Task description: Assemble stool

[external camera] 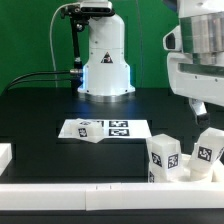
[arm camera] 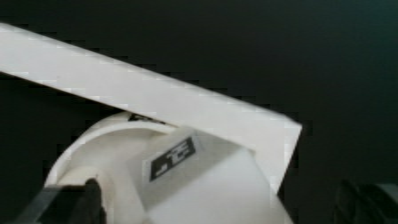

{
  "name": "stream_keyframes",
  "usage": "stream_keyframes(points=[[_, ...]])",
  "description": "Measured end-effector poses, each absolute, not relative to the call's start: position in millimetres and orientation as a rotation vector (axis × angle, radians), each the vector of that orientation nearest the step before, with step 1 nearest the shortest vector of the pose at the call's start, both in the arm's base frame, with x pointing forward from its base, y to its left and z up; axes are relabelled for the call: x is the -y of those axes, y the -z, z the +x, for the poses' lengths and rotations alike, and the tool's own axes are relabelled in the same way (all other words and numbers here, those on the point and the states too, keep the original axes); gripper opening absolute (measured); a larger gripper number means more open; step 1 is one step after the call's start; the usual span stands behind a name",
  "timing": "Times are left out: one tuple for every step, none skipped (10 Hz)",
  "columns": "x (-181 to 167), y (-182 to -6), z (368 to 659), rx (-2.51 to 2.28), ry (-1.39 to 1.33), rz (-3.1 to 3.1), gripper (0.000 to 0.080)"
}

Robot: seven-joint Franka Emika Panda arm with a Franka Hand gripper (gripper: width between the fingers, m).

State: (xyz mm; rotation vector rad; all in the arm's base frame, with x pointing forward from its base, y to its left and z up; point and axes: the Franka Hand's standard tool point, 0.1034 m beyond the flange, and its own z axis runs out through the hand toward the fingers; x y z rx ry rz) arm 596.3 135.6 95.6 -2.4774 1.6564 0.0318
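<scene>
Gripper [external camera: 199,107]: hangs at the exterior view's right, jaws spread wide, nothing held. First stool leg [external camera: 208,150]: upright, tagged, below and left of the gripper. Second stool leg [external camera: 163,156]: tilted beside it, near the border rail [external camera: 90,190]. Marker board [external camera: 120,129]: flat on the black table [external camera: 40,120], mid-scene.

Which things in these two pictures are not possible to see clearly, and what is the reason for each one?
1. Gripper: in the exterior view the right edge cuts it off, so open or shut is unclear.
2. Rounded white part: in the wrist view it is blurred and cut by the picture edge, so seat or leg is unclear.
3. Tags on the legs: in the exterior view they are too small to read.
</scene>
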Motion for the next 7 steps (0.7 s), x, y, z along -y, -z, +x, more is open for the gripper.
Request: stream_keyframes(points=[[-134.7,-95.6,596.5,-1.549,-0.021,-2.545,0.0649],[-134.8,-95.5,596.5,-1.476,-0.014,-2.588,0.0649],[-134.9,-95.5,596.4,-1.417,-0.009,-2.621,0.0649],[-134.8,-96.1,597.2,-1.154,0.027,-2.757,0.0649],[-136.0,-96.7,597.9,-0.909,0.054,-2.85,0.0649],[-140.1,-96.3,596.7,-0.7,0.069,-2.92,0.0649],[-140.1,-95.0,596.8,-0.542,0.087,-2.958,0.0649]])
